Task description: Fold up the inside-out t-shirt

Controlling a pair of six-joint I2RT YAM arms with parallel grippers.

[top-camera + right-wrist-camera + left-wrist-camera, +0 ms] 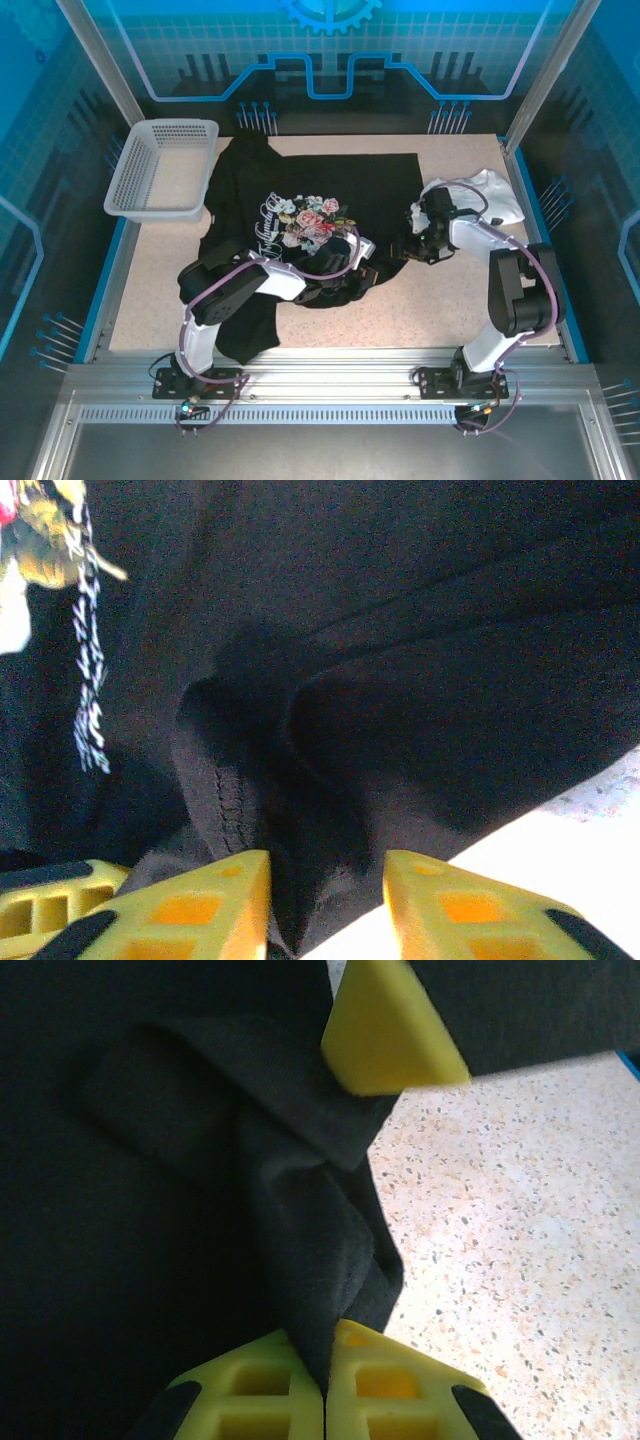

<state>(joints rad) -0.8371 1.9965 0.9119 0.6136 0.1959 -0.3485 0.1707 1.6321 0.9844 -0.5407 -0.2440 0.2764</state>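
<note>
The inside-out t-shirt (300, 185) lies spread on the table, black with its floral print (310, 222) facing up. My left gripper (363, 272) is at the shirt's right edge, shut on a raised fold of the black cloth (310, 1250); in the left wrist view its fingers (325, 1350) meet on that fold. Just to the right, my right gripper (406, 246) is open. In the right wrist view a loose ridge of the shirt (320, 810) sits in the gap between its parted fingers (325, 880). One yellow finger of the other gripper (385, 1030) shows close by.
A white plastic basket (160, 165) stands at the back left, touching the shirt's sleeve. A smaller white garment (495, 195) lies at the back right beside the right arm. Bare speckled tabletop (420, 310) runs along the front right.
</note>
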